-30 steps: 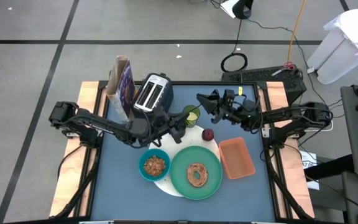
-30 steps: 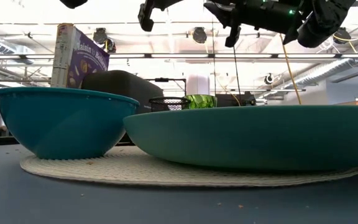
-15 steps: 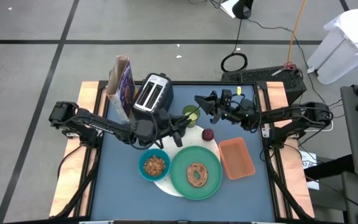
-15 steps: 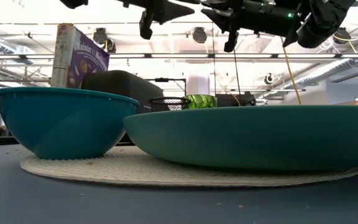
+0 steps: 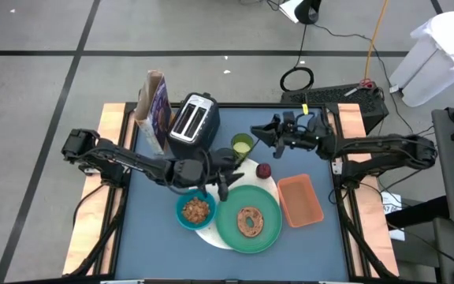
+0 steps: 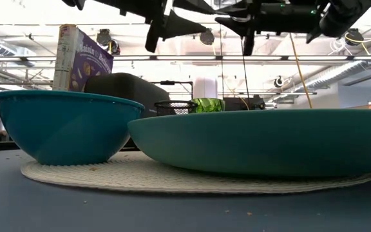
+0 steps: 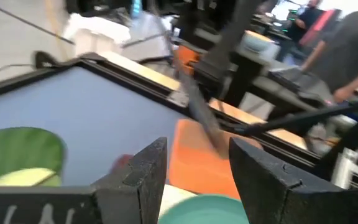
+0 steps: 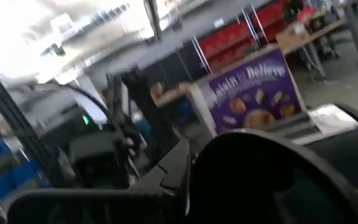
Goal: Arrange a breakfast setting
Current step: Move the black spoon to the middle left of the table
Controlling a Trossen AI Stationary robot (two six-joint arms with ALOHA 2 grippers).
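From above, the left gripper [image 5: 225,175] hovers by the green plate [image 5: 249,221]; its wrist view shows its fingers spread. The right gripper [image 5: 260,131], above the desk [image 5: 156,237], carries a dark utensil [image 8: 272,180], seen not only in its wrist view.

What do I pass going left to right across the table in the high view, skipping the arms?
Cereal box → toaster → yellow-green cup → small red fruit → orange tray.
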